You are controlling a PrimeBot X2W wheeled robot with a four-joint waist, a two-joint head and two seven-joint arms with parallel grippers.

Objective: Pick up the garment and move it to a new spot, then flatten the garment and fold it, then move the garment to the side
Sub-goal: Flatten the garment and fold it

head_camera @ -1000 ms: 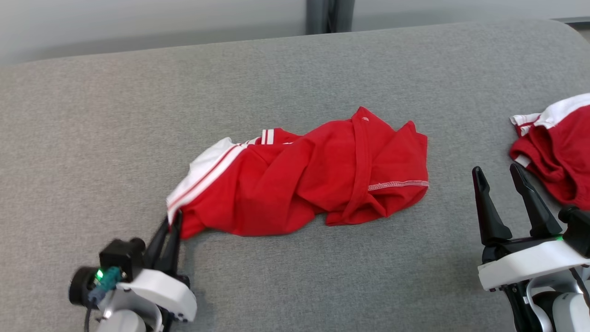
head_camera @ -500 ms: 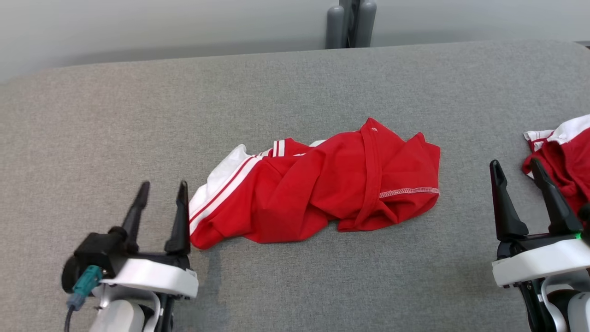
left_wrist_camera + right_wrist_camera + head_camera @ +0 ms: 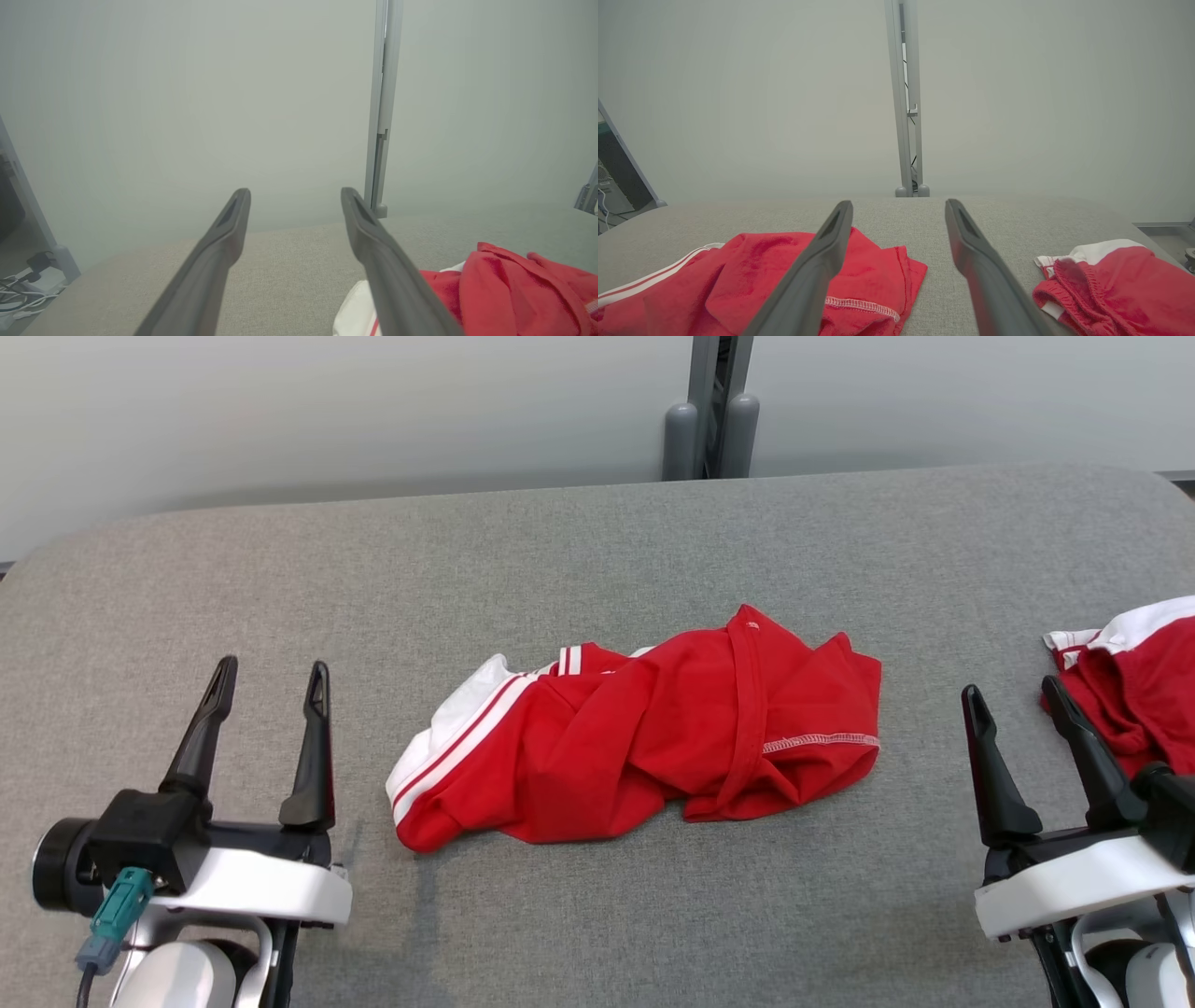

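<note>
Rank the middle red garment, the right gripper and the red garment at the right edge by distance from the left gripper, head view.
1. Middle red garment, beside the left gripper, to its right.
2. Right gripper, far over at lower right.
3. Right-edge red garment, just past it.

Red garment [image 3: 653,737] w/ white stripes, crumpled, lying mid grey table [image 3: 597,551].

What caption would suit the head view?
Crumpled red garment lies on the grey table between open left gripper and open right gripper.
</note>
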